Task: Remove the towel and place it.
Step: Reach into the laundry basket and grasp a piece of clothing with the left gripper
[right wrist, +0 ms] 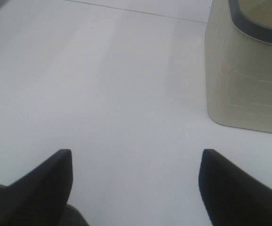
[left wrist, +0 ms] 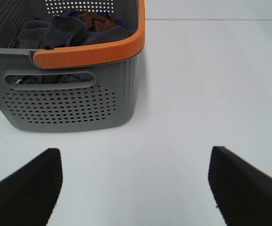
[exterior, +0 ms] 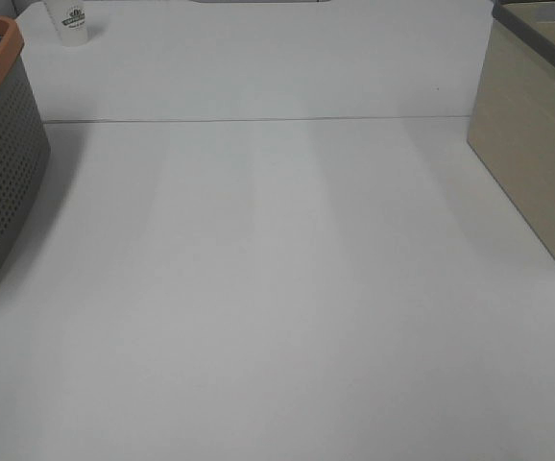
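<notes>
Left gripper: you see both fingers spread wide with nothing between them, over the table in front of the grey basket
Right gripper: released too, and empty, near the beige basket
Towel: a dark grey cloth lies crumpled inside the grey basket, next to a brown cloth; it seems to be the towel, but you cannot see its edges well
Cup: stands at the far side of the table, behind the grey basket
</notes>
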